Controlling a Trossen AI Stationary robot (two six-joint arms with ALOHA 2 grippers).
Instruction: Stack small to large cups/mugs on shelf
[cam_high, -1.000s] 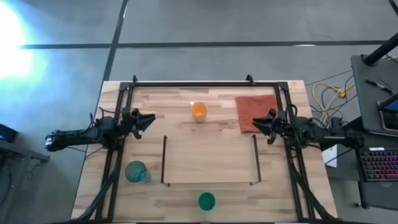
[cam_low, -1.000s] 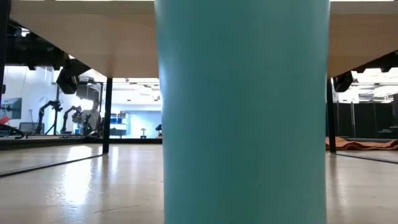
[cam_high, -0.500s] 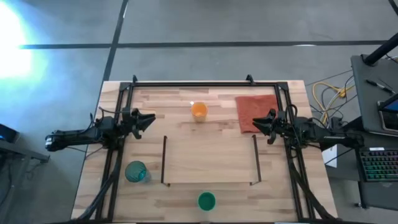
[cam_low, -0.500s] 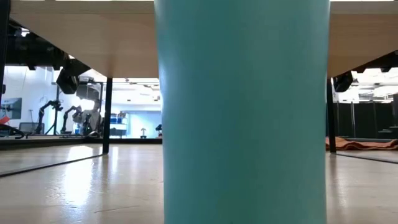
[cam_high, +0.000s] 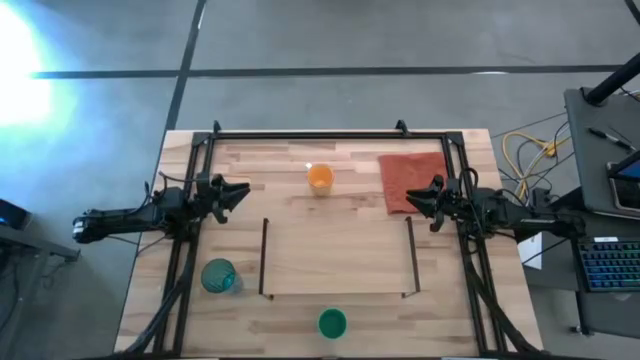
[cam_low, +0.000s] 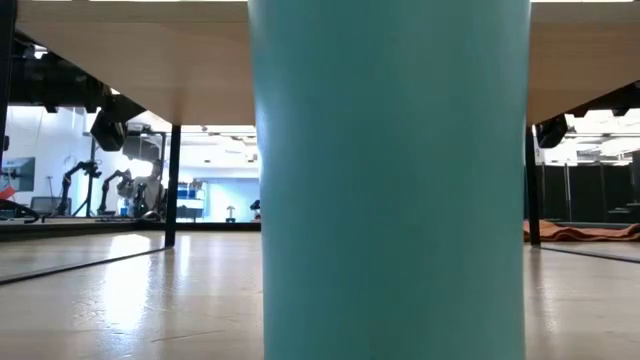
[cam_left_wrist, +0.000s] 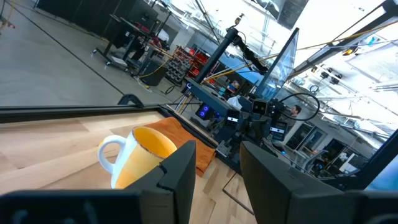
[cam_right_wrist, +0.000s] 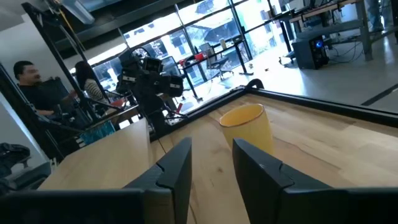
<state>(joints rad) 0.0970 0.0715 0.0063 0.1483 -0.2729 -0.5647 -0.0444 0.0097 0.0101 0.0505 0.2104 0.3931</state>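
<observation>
The orange mug (cam_high: 320, 178) with a pale handle stands upright on the table at the far middle. It also shows in the left wrist view (cam_left_wrist: 140, 158) and the right wrist view (cam_right_wrist: 249, 127). The teal tumbler (cam_high: 219, 276) stands at the near left. The green cup (cam_high: 332, 323) stands at the near edge and fills the low view (cam_low: 390, 180). The shelf (cam_high: 337, 260) lies between two dark bars. My left gripper (cam_high: 240, 190) (cam_left_wrist: 217, 174) is open and empty, left of the mug. My right gripper (cam_high: 412, 196) (cam_right_wrist: 211, 171) is open and empty, right of it.
A red-orange cloth (cam_high: 412, 180) lies flat at the far right, under my right gripper's tips. A dark frame (cam_high: 330, 134) runs along the table's far edge and sides. A person (cam_right_wrist: 28, 78) sits in the room beyond the table.
</observation>
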